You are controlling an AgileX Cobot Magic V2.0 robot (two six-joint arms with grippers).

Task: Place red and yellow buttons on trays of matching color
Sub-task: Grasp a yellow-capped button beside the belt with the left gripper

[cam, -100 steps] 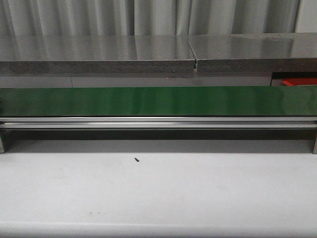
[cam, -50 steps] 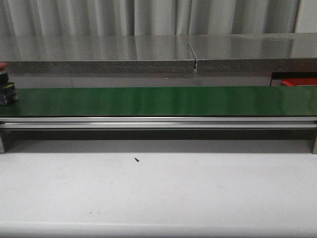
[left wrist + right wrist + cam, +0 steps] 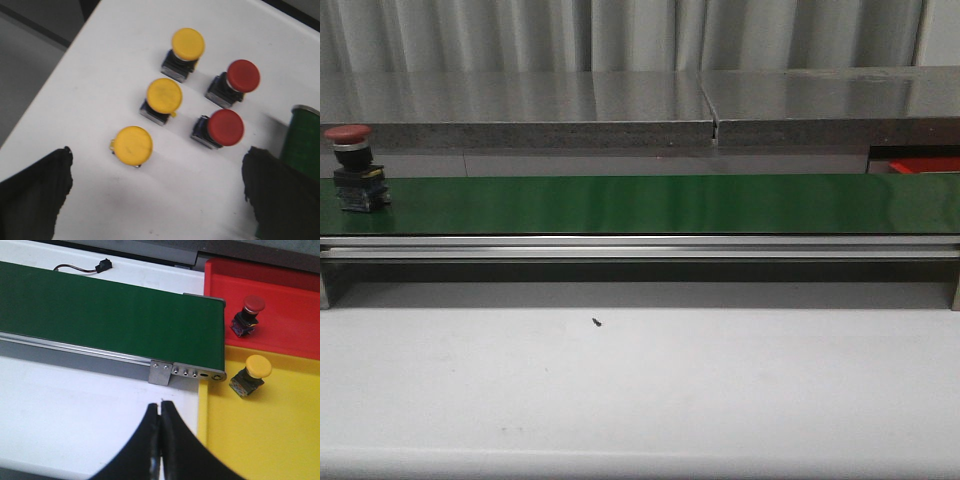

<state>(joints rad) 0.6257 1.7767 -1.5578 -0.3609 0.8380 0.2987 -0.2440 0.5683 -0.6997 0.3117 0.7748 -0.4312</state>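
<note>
Fingers of the right gripper (image 3: 160, 412) are seen pressed together and empty above white table, the green conveyor belt (image 3: 110, 315) lying beyond them, while the left gripper (image 3: 157, 192), spread wide, is nearer the red button (image 3: 358, 170) standing upright at the belt's left end.

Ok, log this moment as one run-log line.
belt: red button at left end | left gripper: open over supply buttons | right gripper: shut, empty | trays: one button each
</note>
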